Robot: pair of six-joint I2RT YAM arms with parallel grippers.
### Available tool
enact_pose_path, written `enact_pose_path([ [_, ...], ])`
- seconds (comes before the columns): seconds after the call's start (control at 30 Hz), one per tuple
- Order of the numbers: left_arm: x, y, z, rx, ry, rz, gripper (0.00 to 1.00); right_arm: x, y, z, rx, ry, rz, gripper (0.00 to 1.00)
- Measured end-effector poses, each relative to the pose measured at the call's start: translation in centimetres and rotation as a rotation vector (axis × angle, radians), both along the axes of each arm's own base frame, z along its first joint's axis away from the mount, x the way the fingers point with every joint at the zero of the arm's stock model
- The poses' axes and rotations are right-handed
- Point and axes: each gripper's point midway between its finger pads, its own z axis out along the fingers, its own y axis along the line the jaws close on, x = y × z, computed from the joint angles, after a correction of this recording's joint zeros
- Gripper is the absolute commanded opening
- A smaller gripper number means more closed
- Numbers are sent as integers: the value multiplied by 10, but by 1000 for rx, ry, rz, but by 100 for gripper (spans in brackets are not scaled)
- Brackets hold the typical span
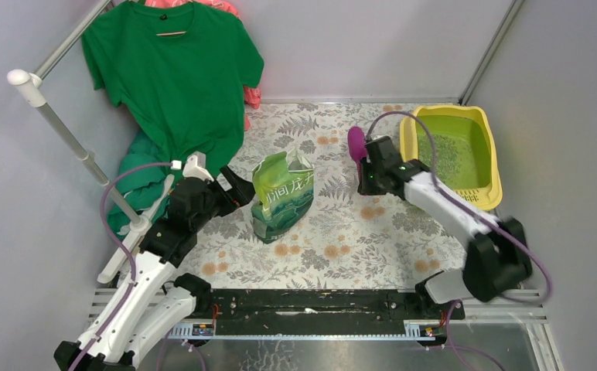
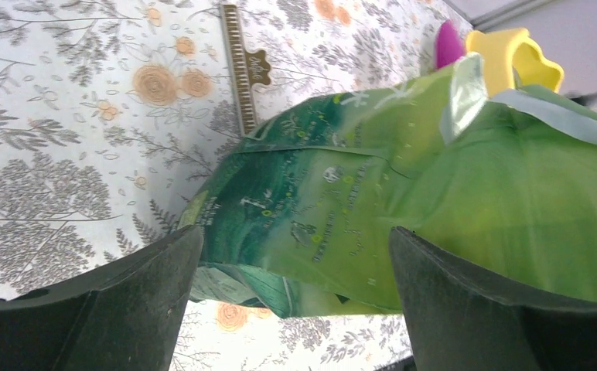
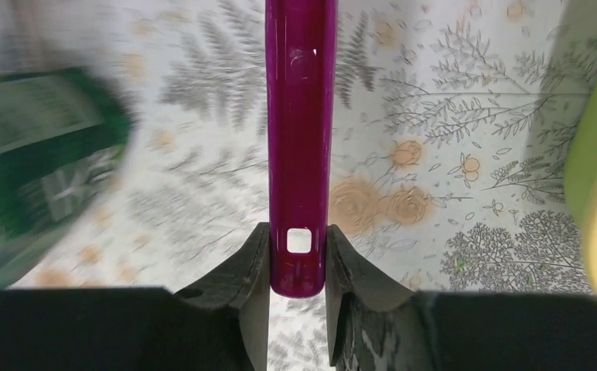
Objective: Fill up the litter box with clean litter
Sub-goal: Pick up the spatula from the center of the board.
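Right wrist shows your right fingers [image 3: 245, 278] pinching the purple scoop [image 3: 299, 116] at its handle end, likely for reach, the green bag [image 2: 404, 216] far left, the litter box [image 1: 499, 174] far right, barely filled.

We see a green T-shirt [image 1: 175, 77] on a hanger beside a white rail [image 1: 63, 127], a pink garment [image 1: 252, 97] behind it, and a floral tablecloth [image 1: 342, 239] underneath.

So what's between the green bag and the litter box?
The right gripper, shut on the purple scoop, above the floral tabletop. The top external view shows it between green bag and litter box.
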Motion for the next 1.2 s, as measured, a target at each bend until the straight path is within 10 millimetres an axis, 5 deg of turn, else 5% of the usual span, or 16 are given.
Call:
enact_pose_path([
  [0.13,-12,-14,13,-39,-27,-105,99,-24,12,88,161,-180,104,0],
  [0.23,-28,-29,31,-101,-77,-214,99,-60,20,149,317,-299,216,0],
  [0.37,-53,-51,64,-220,-162,-379,98,-120,34,196,505,-344,404,0],
  [0.53,-84,-64,92,-309,-227,-536,99,-169,48,207,640,-252,583,0],
  [0.77,-109,-67,135,-349,-348,-638,99,-204,65,213,767,-128,740,0],
  [1.0,-99,-72,140,-402,-249,-613,99,-222,79,229,802,-106,870,0],
  [1.2,-83,-68,164,-378,-141,-511,99,-212,96,235,703,-155,926,0],
])
